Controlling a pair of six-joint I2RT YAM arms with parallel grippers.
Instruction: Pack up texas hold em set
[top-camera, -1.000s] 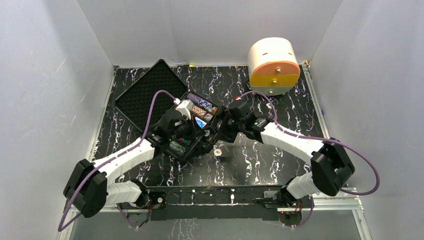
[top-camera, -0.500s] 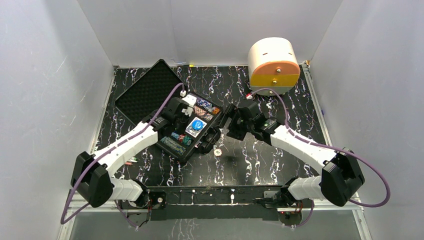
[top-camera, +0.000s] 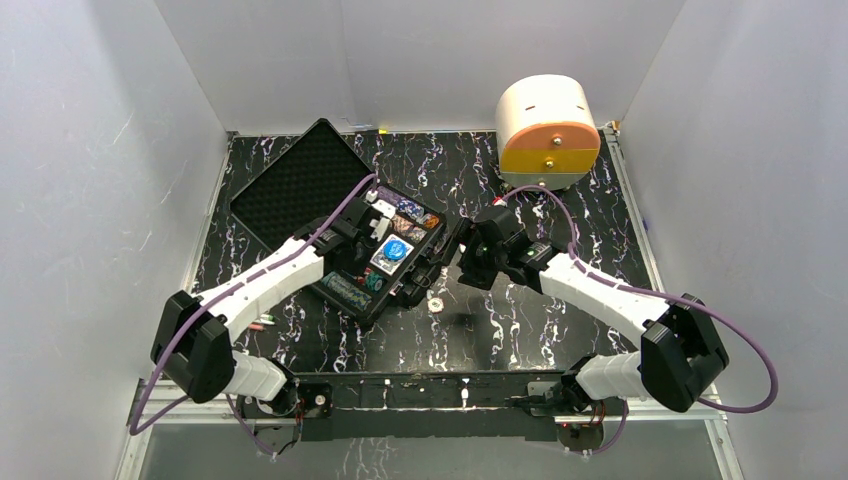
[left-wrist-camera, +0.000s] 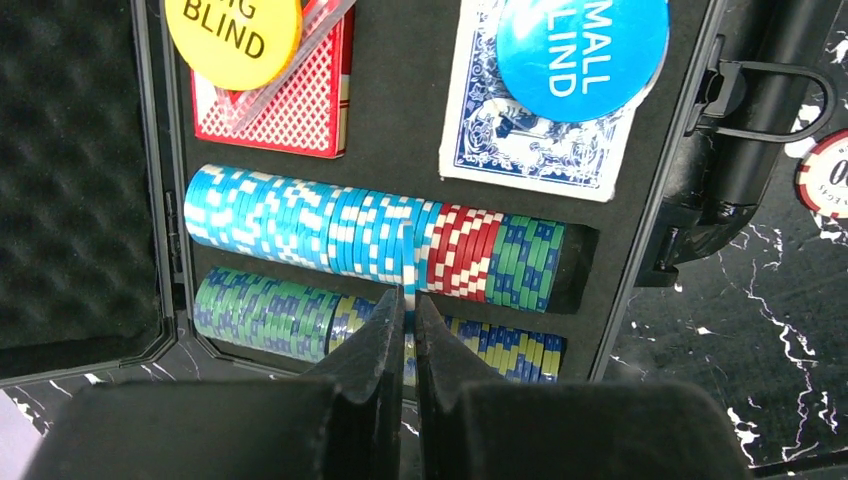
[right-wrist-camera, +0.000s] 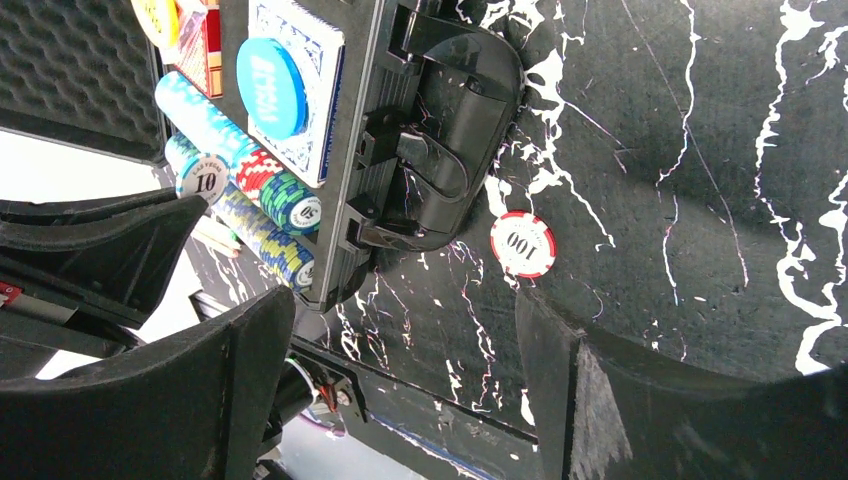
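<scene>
One red-and-white chip (right-wrist-camera: 523, 244) lies on the counter (right-wrist-camera: 700, 150) just beside the open black case (top-camera: 362, 299), mid-frame from above. The left hand (left-wrist-camera: 408, 300), pressed together, hovers over the chip rows (left-wrist-camera: 370, 235). The right hand (right-wrist-camera: 395, 322) is spread apart.

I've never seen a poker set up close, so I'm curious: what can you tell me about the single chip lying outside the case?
The loose chip is a flat round disc with a red rim broken by white blocks and a white centre printed "100". It looks like hard plastic. It lies flat, face up, on the black white-veined table, close beside the handle side of the open black case with a narrow gap between them. Only the table touches it; nothing is gripping it.
</scene>
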